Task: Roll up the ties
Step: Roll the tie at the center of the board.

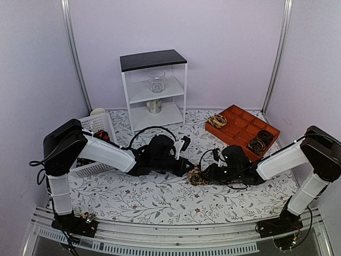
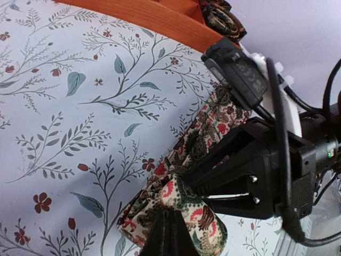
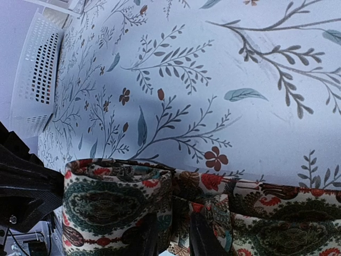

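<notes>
One of the ties (image 1: 196,177), cream with red and green paisley, lies partly rolled mid-table between both arms. My left gripper (image 1: 188,168) comes at it from the left. In the left wrist view the tie's roll (image 2: 194,210) bulges around my left gripper (image 2: 169,213), whose fingers are pressed together with their tips buried in the cloth. My right gripper (image 1: 205,172) meets it from the right. In the right wrist view my right gripper (image 3: 175,210) stands narrowly apart with folds of the tie (image 3: 106,200) pinched between its fingers. The tie's far end is hidden.
An orange compartment tray (image 1: 234,120) at the back right holds several rolled ties (image 1: 217,121). A white basket (image 1: 97,127) sits at the left. A white shelf (image 1: 153,60) at the back carries a glass jar (image 1: 156,81) and a tin (image 1: 154,105).
</notes>
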`<state>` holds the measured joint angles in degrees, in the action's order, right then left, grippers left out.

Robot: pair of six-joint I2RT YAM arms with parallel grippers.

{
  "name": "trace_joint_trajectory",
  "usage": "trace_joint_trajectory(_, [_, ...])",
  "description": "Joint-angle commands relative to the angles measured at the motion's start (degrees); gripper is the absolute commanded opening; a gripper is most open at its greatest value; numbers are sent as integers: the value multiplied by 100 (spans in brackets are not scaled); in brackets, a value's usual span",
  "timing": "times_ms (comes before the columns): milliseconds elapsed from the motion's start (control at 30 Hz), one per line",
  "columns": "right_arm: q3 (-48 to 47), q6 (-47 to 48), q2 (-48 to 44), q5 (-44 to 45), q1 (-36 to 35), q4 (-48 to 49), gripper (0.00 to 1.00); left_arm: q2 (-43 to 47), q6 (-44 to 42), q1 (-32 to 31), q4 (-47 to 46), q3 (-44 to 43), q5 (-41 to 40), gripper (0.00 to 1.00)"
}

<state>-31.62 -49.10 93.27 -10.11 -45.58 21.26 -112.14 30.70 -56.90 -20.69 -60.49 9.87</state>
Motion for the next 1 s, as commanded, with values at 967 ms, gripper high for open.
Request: trace_joint_trajectory(967, [162, -108, -1051, 200, 139, -374, 54, -679, 101, -263, 161, -847, 142, 0])
